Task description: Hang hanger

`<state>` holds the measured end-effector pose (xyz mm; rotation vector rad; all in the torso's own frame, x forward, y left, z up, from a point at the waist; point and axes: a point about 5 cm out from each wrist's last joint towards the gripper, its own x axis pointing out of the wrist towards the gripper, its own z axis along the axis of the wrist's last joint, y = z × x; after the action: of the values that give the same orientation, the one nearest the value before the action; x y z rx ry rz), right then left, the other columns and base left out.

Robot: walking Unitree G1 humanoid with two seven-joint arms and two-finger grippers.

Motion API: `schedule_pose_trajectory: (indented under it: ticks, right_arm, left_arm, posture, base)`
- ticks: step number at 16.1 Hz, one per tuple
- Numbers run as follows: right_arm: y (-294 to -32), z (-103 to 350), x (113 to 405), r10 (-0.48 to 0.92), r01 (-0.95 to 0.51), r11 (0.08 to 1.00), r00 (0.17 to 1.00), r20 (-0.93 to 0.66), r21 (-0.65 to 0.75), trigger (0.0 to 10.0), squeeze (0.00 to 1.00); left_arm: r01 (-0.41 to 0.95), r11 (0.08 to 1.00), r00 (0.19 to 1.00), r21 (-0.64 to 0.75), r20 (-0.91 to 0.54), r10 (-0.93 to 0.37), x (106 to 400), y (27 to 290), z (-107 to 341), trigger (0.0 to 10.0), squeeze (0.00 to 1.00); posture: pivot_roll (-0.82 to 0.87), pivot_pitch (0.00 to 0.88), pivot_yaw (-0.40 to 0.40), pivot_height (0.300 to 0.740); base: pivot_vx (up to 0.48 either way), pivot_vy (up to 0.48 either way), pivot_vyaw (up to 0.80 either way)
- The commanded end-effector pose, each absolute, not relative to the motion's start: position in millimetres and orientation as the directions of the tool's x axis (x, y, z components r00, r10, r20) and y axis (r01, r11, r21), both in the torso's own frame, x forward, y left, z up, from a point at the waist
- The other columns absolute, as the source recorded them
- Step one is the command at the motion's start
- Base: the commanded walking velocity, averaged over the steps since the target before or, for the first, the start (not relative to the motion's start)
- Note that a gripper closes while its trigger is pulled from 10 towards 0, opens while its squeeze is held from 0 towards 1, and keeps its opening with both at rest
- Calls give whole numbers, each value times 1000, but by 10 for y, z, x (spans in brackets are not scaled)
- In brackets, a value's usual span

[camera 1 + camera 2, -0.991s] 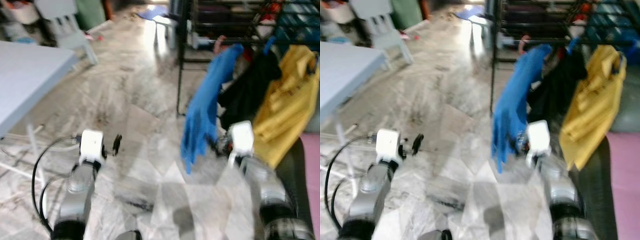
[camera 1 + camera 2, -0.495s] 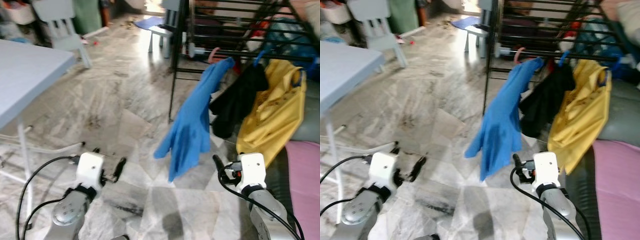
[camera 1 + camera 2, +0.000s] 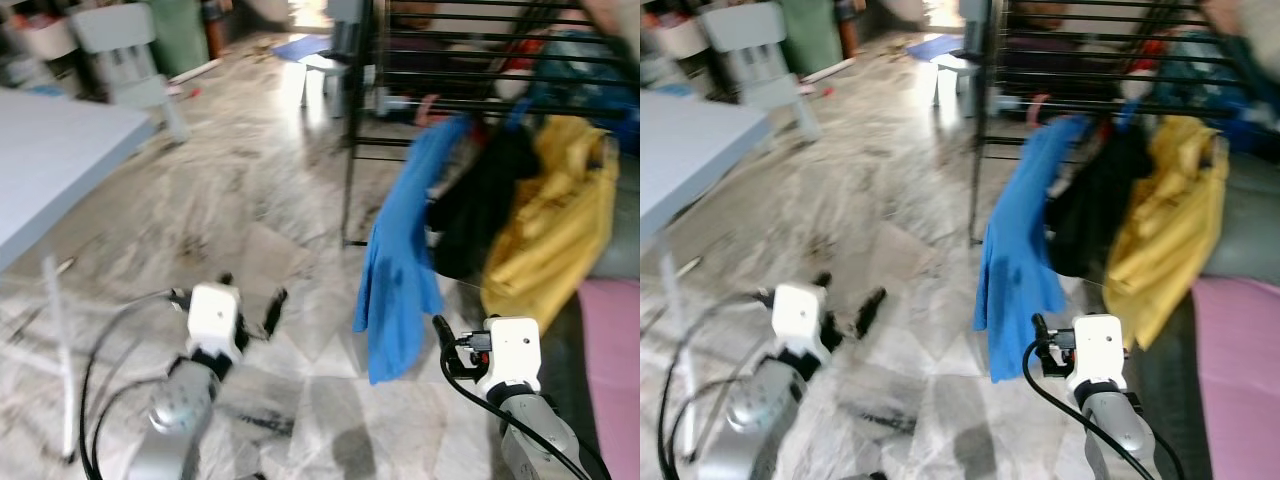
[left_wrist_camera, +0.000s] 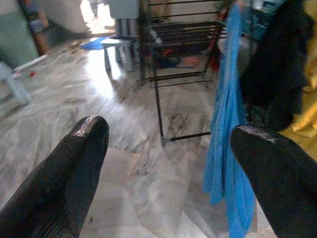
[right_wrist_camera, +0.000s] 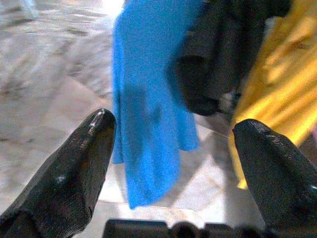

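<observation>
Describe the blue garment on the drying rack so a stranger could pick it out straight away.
Look ahead and to the right for the black metal drying rack standing on the marble floor. Three garments hang in a row from its lower rail; the long blue cloth garment is the leftmost. It hangs lowest of the three, beside a black garment and a yellow garment.

Grey marble floor (image 3: pixel 250 190) spreads before me, sunlit at upper centre. A pale table (image 3: pixel 50 160) sits left, a small chair (image 3: pixel 125 55) upper left.
</observation>
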<state>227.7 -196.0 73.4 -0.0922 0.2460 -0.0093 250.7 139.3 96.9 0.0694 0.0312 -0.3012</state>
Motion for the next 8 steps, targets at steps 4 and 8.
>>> schedule_pose_trajectory:
  ticks: [4, 8]
  right_arm:
    - [-2013, 824, 2291, -67, 37, 991, 970, -235, -129, 10000, 0]
    - [-1942, 818, 2117, -34, 8, 995, 962, -270, -98, 10000, 0]
  left_arm:
    - [323, 942, 946, 95, -64, -318, 2475, 1464, 981, 10000, 0]
    - [273, 955, 961, 115, -78, -265, 2242, 1469, 940, 10000, 0]
  posture:
    - [-89, 59, 33, 740]
    - [-95, 78, 36, 740]
  base:
    - [0, 0, 0]
    - [0, 0, 0]
